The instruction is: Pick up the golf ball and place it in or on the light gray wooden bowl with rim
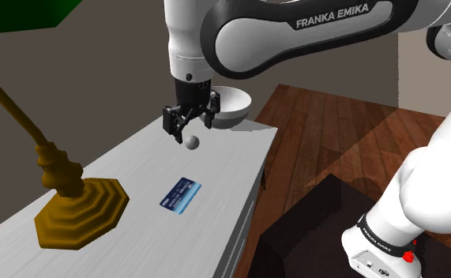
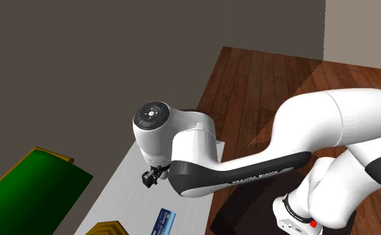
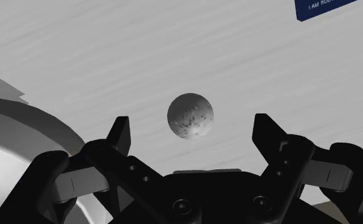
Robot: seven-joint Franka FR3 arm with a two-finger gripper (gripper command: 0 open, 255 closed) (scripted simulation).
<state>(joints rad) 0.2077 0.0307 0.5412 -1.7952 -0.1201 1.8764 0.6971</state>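
Note:
A small grey dimpled golf ball lies on the light grey tabletop, a little short of the pale bowl with a rim that stands at the table's far corner. My black gripper hangs just above the ball, open, its fingers apart and not touching it. In the wrist view the ball sits between and beyond the two fingertips, and the bowl's rim curves in beside one finger. My gripper shows under the arm's wrist in the second exterior view.
A blue card lies on the table nearer the stand, also seen as card. A brass lamp base with a slanted stem stands at the shoulder view's left. The table's edge drops to a wooden floor.

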